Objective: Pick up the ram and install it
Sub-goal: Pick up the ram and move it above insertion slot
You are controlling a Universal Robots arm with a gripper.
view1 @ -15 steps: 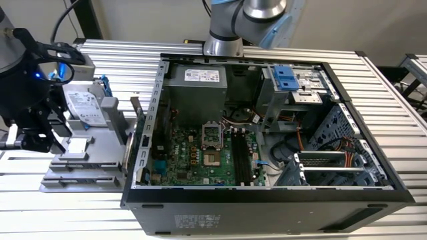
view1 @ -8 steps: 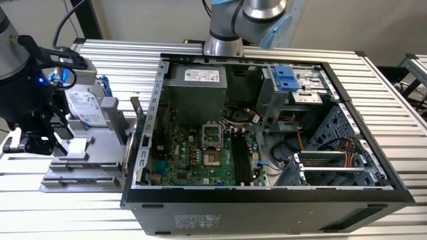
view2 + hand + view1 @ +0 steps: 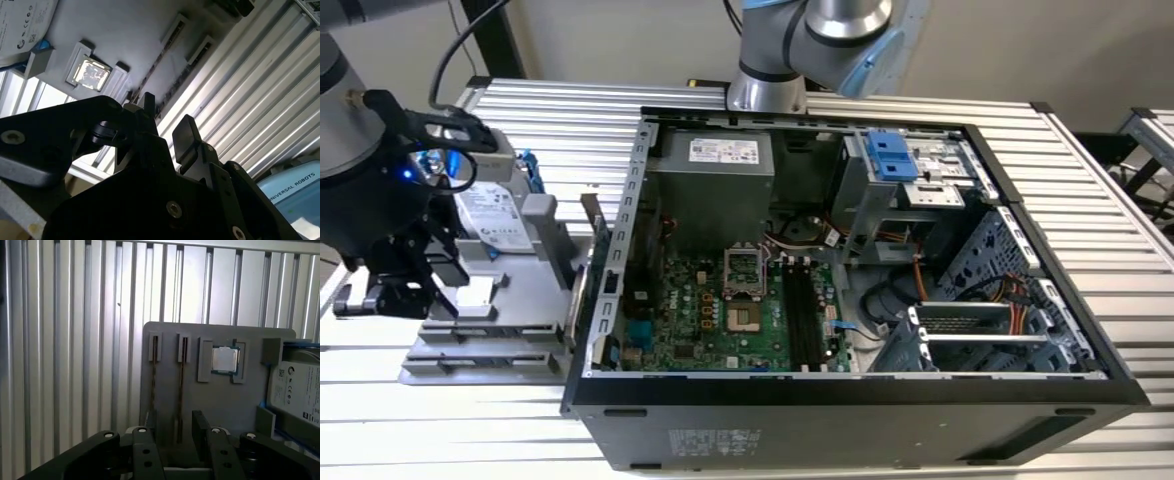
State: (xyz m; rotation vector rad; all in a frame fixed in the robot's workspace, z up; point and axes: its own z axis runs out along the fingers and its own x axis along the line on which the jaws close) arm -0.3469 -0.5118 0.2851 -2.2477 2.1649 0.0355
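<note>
Two thin strips stand on edge in two narrow slots of a grey holder (image 3: pixel 220 405), side by side and parallel. The one nearer the processor chip (image 3: pixel 224 360) I take for the ram (image 3: pixel 183 380); the second strip (image 3: pixel 154 375) sits just beside it. In the first wrist view the ram shows its narrow top edge, too thin for me to count its chips. Its long axis runs along the holder, in line with the ribs of the slatted desk (image 3: pixel 60 340). One end points toward the gripper (image 3: pixel 177 432) and the other toward the holder's far rim. One processor chip lies in its pocket, and one hard drive (image 3: pixel 297 390) rests at the holder's side beyond it. The two fingers (image 3: pixel 200 422) are spread apart and hold nothing. They hover by the near end of the ram; whether they touch it I cannot tell. One open computer case (image 3: pixel 854 400) stands on the desk just beside the holder, on the exterior view's right.
</note>
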